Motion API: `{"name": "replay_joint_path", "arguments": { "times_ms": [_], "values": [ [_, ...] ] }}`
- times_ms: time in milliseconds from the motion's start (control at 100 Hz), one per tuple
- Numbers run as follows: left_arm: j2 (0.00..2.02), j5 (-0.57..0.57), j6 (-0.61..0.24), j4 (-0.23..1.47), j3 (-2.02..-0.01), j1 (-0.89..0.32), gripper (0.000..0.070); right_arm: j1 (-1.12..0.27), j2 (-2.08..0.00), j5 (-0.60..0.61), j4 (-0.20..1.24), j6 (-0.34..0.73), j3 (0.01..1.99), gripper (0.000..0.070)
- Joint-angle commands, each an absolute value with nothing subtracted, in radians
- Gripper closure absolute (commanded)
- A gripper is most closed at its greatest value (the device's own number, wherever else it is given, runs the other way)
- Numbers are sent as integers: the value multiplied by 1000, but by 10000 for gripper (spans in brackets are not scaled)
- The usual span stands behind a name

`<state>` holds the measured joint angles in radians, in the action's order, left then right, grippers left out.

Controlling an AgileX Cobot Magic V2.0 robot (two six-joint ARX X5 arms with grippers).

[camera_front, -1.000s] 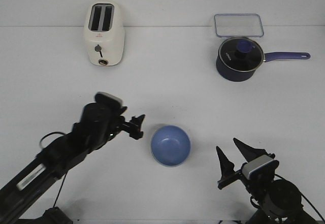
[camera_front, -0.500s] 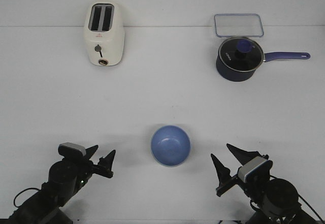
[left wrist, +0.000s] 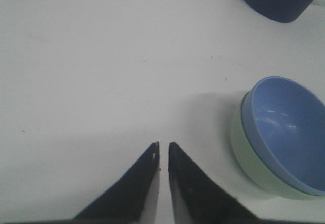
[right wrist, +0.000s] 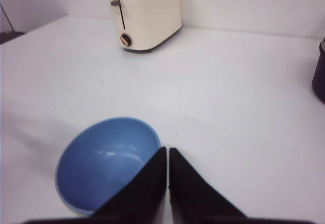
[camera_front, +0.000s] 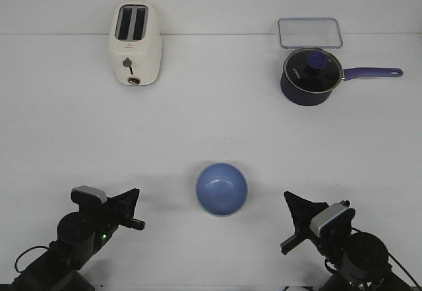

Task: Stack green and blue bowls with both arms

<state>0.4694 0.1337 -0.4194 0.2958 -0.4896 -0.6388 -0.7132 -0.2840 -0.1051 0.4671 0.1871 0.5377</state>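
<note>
The blue bowl (camera_front: 221, 189) sits nested inside the green bowl at the middle front of the table. In the left wrist view the blue bowl (left wrist: 287, 130) rests in the pale green bowl (left wrist: 250, 158), whose wall shows below its rim. It also shows in the right wrist view (right wrist: 104, 160). My left gripper (camera_front: 134, 206) is shut and empty, low at the front left, apart from the bowls; it also shows in its own view (left wrist: 163, 145). My right gripper (camera_front: 293, 215) is shut and empty at the front right; it also shows in its own view (right wrist: 167, 150).
A cream toaster (camera_front: 135, 43) stands at the back left. A dark navy lidded saucepan (camera_front: 311, 76) with its handle pointing right stands at the back right, with a clear lidded container (camera_front: 310, 32) behind it.
My left arm has drawn back from beside the bowls to the front left and shut its fingers. My right gripper has also shut.
</note>
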Motion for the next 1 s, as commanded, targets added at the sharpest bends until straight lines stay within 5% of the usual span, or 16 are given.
{"name": "replay_joint_path", "arguments": {
  "times_ms": [0,430,540,740,990],
  "values": [
    [466,135,-424,283,-500,-646,685,-722,-288,-105,453,188,542,691],
    [426,139,-414,279,-500,-640,686,-722,-288,-105,453,188,542,691],
    [383,141,-265,247,-478,-572,686,-722,-288,-105,453,188,542,691],
    [224,70,13,-58,-238,-289,686,-722,-288,-105,453,188,542,691],
    [51,56,67,-80,-51,-55,686,-722,-288,-105,453,189,542,691]
  ]
}}
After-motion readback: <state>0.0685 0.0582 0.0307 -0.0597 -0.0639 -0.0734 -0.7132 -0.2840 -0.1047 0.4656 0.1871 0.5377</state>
